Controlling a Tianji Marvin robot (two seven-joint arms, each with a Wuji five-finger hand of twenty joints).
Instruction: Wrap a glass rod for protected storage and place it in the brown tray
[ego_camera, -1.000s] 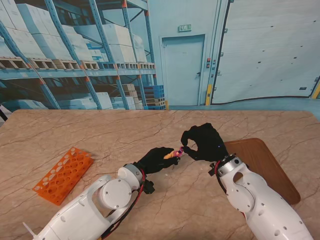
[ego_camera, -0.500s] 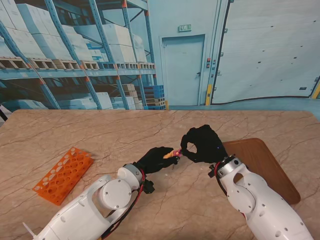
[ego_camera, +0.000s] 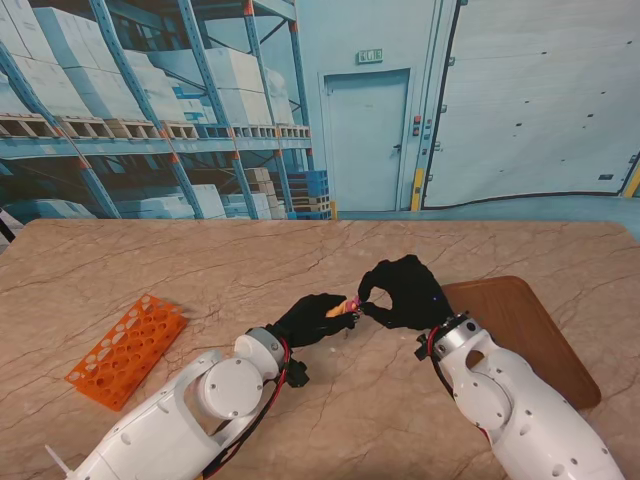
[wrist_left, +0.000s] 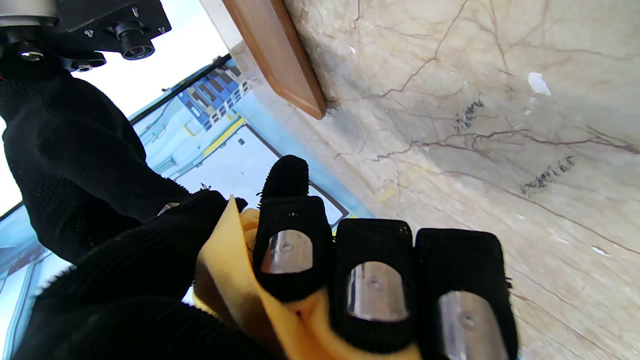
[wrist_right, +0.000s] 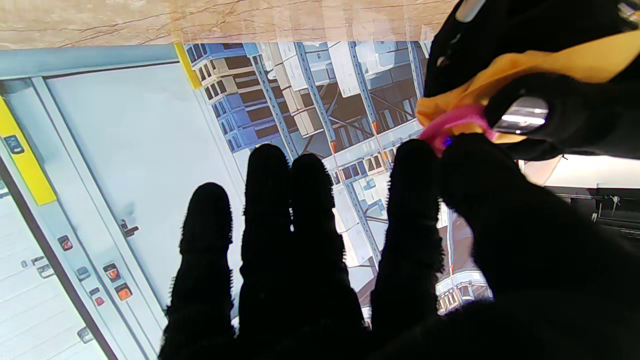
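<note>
Two hands: both meet over the middle of the tabletop, toward its near edge, off the surface.
Left hand: fingers curled tight round the yellow cloth; holds the bundle.
Right hand: thumb and index pinched on the pink band at the cloth end; other three fingers spread and free.
Change: right hand has crept slightly left toward the left hand over the last second; pinch reads no tighter on the bundle tip; left hand barely shifts.
Meaning: likely securing the wrap end with the band; wrapping near done, placing not yet started.
Glass rod: not visible anywhere; presumably inside the cloth, cannot confirm.
Brown tray: by the tabletop's right edge, just beside the right forearm, which hides part of it.
Orange rack: near the left edge, well apart, untouched.
Hard to tell: whether the band loops the cloth or only touches it; bundle tiny in stand view.
</note>
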